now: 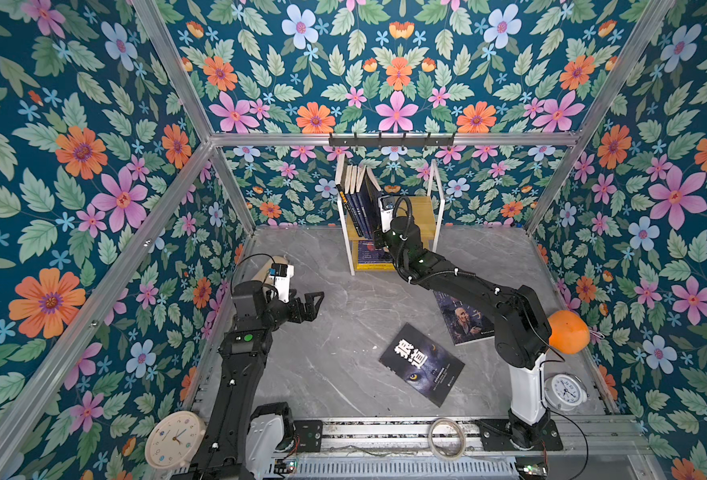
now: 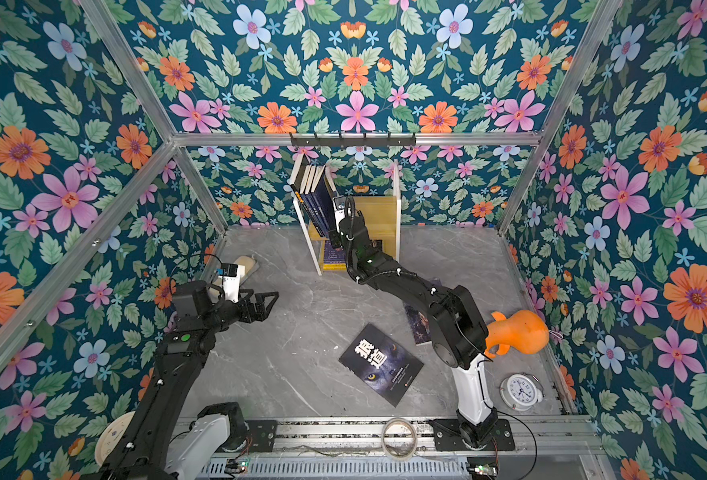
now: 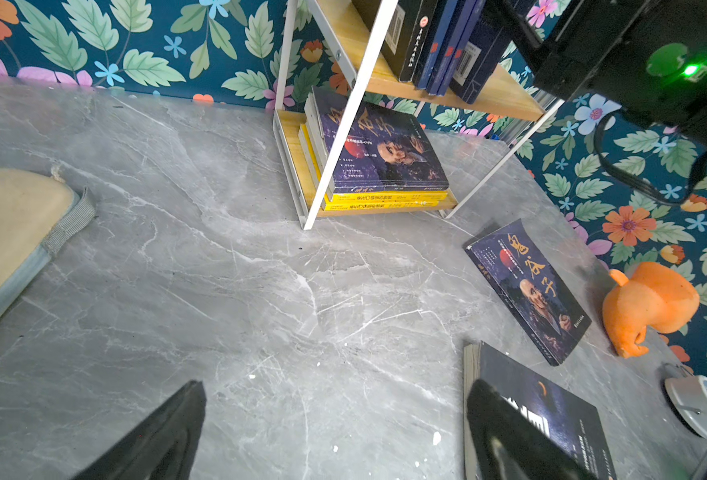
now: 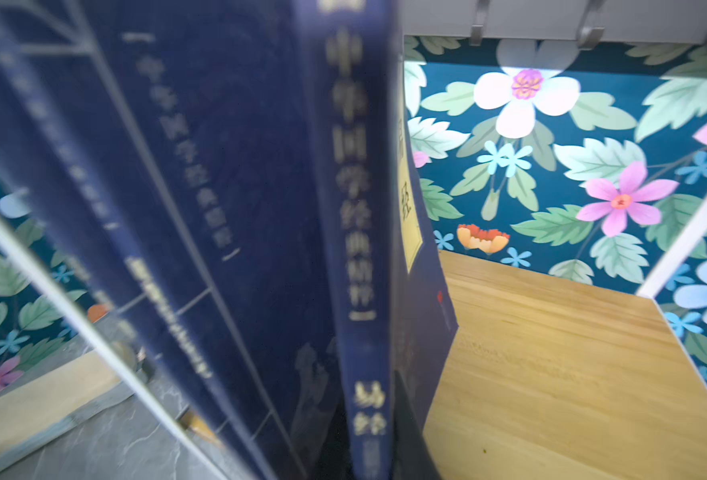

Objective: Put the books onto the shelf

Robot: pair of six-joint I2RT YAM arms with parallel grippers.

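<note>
shelf: 1 | upright books: about 5 | stacked books: at least 3 | table books: 2 | clocks: 2 | toy: 1 | tape roll: 1 | pad: 1 | hook rail: 1 | arms: 2

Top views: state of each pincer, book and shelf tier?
left pincer, open, empty
right pincer, shut on navy book at upper shelf board
navy book, tilted, next to standing row
lower-board stack, flat
wolf-cover book, flat on table
portrait-cover book, flat on table, partly under right arm
</note>
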